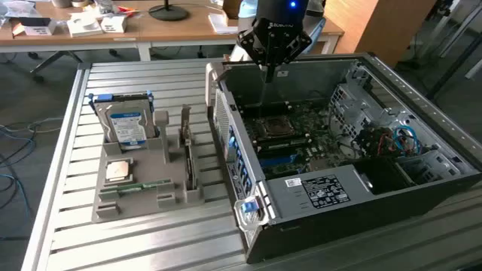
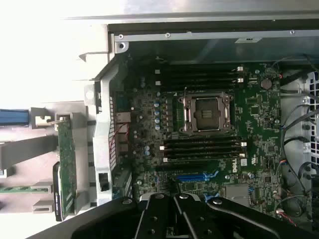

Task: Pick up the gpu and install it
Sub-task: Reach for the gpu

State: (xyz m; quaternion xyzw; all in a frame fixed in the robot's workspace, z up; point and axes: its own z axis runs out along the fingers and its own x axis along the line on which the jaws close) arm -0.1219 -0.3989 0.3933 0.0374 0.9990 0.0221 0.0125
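Observation:
The gpu (image 1: 188, 155) stands on edge in a slot of the grey holder (image 1: 139, 197) on the slatted table, just outside the computer case's side wall. Its metal bracket points to the far end. In the wrist view the gpu (image 2: 65, 159) shows as a thin green-edged card beside the case wall. My gripper (image 1: 269, 76) hangs above the far end of the open case, over the motherboard and well clear of the card. Its fingers (image 2: 164, 209) are pressed together with nothing between them.
The open computer case (image 1: 316, 192) lies on its side with the motherboard (image 2: 259, 107), an empty processor socket (image 2: 207, 113) and a blue card slot (image 2: 197, 177) exposed. The holder also carries a hard drive (image 1: 128, 129), a memory stick (image 1: 135, 187) and a processor chip (image 1: 119, 170).

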